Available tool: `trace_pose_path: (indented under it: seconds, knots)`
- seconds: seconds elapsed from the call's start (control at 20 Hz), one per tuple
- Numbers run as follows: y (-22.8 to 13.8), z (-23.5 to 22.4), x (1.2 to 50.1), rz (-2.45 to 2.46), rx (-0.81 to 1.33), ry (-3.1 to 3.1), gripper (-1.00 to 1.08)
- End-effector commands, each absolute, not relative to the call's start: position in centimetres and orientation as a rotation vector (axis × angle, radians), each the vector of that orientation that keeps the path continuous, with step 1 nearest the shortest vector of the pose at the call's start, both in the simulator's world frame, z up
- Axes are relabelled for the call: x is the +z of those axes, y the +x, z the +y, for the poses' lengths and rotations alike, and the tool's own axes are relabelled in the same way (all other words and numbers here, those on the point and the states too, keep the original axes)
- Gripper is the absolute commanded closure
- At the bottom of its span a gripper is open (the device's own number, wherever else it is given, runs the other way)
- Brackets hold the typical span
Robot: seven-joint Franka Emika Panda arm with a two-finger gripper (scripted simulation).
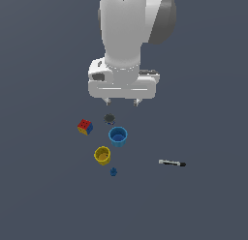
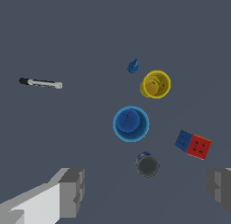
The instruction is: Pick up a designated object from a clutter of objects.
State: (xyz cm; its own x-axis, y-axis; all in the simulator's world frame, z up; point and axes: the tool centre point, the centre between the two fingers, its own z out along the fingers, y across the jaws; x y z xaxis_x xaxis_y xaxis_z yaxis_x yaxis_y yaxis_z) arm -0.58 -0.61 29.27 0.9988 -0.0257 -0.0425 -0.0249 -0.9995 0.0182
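The gripper [image 1: 121, 102] hangs above the grey floor [image 1: 203, 205] with its jaws spread wide and nothing between them, so the main risk is a descent that lands off target among close neighbours. Largest of the clutter is the blue cup [image 1: 117, 136], which sits just beside the target on the side away from the arm; a finger coming down there could strike its rim and tip it or shove it into the yellow cup [image 1: 102, 155]. The multicoloured cube [image 1: 85, 126] lies near on the exterior view's left, where the other finger could nudge it. The black-and-white marker [image 1: 172, 162] is well apart (no likely trouble). The small dark round item [image 1: 109, 118], the designated object, rests near the gripper; being squat and roundish, it may well slip out of a closing pinch. The tiny blue piece [image 1: 113, 172] lies beyond the yellow cup.
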Motion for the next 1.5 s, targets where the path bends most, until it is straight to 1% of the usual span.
trace_pose_path:
  seconds: [0.0, 0.3, 0.6, 1.0, 1.45]
  knots:
    - [-0.6, -0.6, 29.4, -0.039, -0.066, 3.123, -0.92]
    - [-0.7, -0.8, 28.6, -0.045, -0.064, 3.125, -0.92]
    - [-1.1, -1.5, 26.2, -0.067, -0.059, 3.131, -0.92]
    - [-2.9, -3.2, 20.8, -0.124, -0.046, 3.142, -0.92]
    - [-6.8, -5.6, 13.8, -0.218, -0.026, 3.145, -0.92]
